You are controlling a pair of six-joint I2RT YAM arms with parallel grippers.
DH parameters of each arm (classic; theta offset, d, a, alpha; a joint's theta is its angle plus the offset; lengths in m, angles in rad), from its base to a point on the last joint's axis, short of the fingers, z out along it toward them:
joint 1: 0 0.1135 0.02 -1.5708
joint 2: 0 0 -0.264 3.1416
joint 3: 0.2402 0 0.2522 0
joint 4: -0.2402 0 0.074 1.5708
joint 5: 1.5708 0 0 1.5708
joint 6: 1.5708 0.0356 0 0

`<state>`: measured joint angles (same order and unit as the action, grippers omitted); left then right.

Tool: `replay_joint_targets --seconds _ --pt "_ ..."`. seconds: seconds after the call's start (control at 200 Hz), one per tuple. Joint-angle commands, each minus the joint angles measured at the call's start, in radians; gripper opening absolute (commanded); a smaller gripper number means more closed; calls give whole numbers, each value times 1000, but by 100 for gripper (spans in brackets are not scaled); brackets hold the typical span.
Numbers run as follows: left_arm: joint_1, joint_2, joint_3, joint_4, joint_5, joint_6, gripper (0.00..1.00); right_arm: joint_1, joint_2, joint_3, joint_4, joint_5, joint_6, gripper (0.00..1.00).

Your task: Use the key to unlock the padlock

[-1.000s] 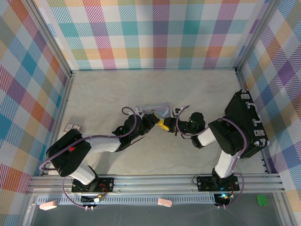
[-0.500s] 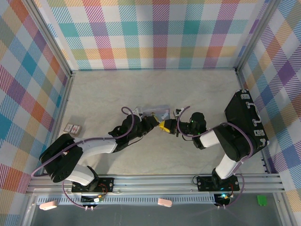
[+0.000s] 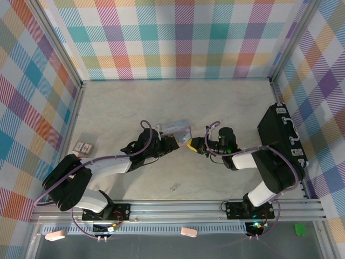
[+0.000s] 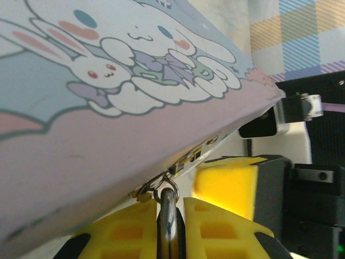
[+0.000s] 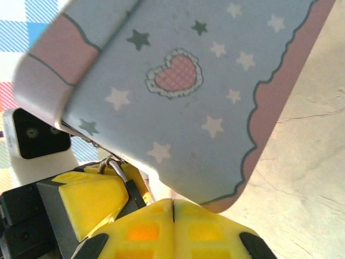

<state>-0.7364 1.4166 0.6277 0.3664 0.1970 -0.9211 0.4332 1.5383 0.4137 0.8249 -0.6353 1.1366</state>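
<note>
- My left claw (image 4: pixel 171 215) grips the small dark metal padlock (image 4: pixel 167 208), which hangs from the pastel blue rectangular tin (image 5: pixel 183 91).
- My right claw (image 5: pixel 172 213), just beside, is closed and seemingly empty.
- The tiny grey metal key (image 3: pixel 173 188) perhaps lies on the desk (image 3: pixel 135 108), well in front of both claws; I think I must fetch it next.

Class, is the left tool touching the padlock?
Touching: the left wrist view shows the padlock clamped inside the shut left tool, with no gap on either side.
</note>
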Motion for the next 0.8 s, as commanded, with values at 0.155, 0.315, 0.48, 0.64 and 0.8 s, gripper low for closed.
replay_joint_targets --seconds 0.155,0.315,0.48,0.64,0.8 --pt "75 50 48 -113 29 191 2 58 -280 114 -700 228 -368 8" --pt "92 95 56 -196 13 247 4 176 -356 158 -929 352 -397 20" --pt "97 98 26 -227 -14 263 13 354 -319 210 -1060 483 -324 24" --pt "100 48 -15 -265 -39 274 28 550 -203 343 -1212 603 -253 31" --pt "101 -88 -72 -339 -107 288 46 696 -38 518 -1362 643 -214 36"
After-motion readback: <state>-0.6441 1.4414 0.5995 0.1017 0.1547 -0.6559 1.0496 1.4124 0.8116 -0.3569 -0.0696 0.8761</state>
